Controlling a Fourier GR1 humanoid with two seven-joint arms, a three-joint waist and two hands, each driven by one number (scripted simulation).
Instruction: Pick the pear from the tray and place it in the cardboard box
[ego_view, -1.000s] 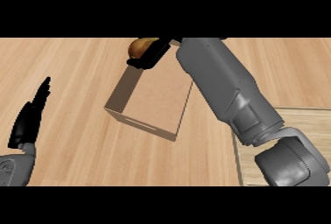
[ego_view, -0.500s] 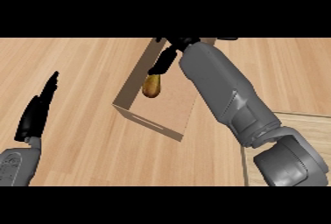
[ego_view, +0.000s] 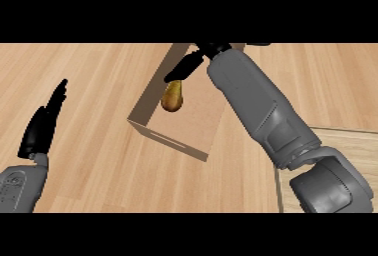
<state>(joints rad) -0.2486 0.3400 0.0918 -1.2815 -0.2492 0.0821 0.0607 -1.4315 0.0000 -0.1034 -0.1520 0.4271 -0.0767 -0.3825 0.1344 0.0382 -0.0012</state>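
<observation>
The wooden counter (ego_view: 96, 165) gives open room left of the cardboard box (ego_view: 166, 137) and far right of it. The grey right forearm (ego_view: 255, 105) slants across the box's right side and stands in the way there. The left hand (ego_view: 40, 130) rests near the left edge, fingers straight and pressed together. The right hand (ego_view: 193, 62) hangs over the box's far rim, touching the narrow end of the pear (ego_view: 173, 98); whether it grips cannot be told. The pear is inside the box by the left wall, long axis near-far, broad end near.
</observation>
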